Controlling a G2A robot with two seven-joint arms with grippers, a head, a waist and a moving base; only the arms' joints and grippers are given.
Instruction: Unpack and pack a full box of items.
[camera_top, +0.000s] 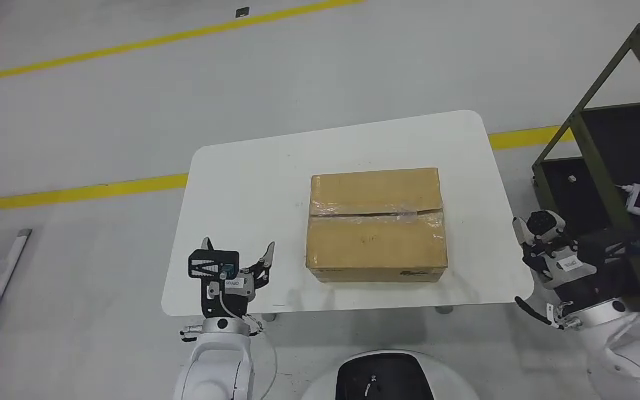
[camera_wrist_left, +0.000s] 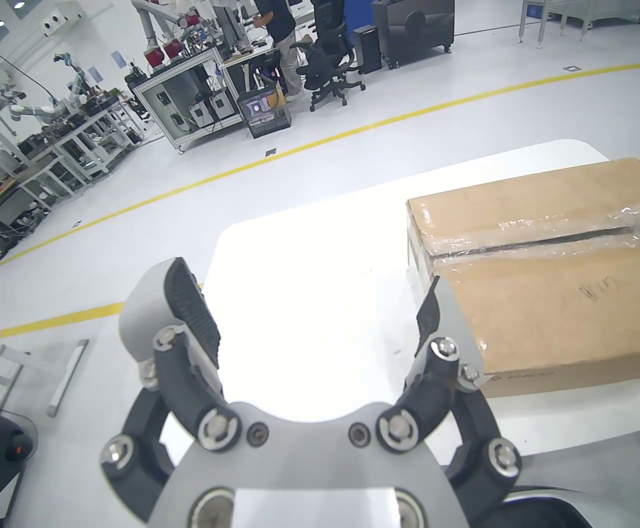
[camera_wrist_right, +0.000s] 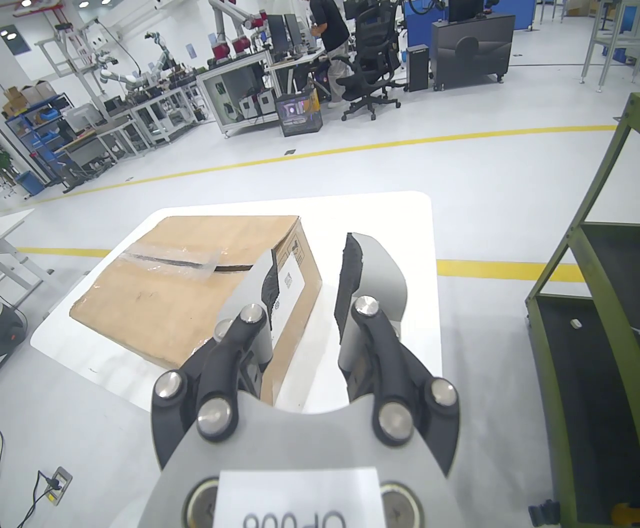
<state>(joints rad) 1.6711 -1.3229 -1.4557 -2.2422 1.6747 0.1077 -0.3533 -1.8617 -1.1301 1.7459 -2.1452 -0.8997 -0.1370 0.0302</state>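
Note:
A closed brown cardboard box (camera_top: 375, 223) lies on the white table (camera_top: 250, 180), its top flaps held by clear tape along the seam (camera_wrist_left: 530, 235). The box (camera_wrist_left: 540, 290) is to the side of my left gripper (camera_wrist_left: 305, 295), which hovers open over the table's near left part with nothing between its fingers. In the top view that gripper (camera_top: 238, 262) sits left of the box. My right gripper (camera_wrist_right: 312, 272) is open and empty, off the table's right edge, beside the box (camera_wrist_right: 190, 285). That arm (camera_top: 548, 250) shows at the right of the table.
A green metal cart (camera_top: 590, 150) with a black shelf stands right of the table, close to my right arm; it shows as a green frame (camera_wrist_right: 590, 280) in the right wrist view. Yellow floor lines (camera_top: 90, 190) run behind the table. Bare tabletop lies left of the box.

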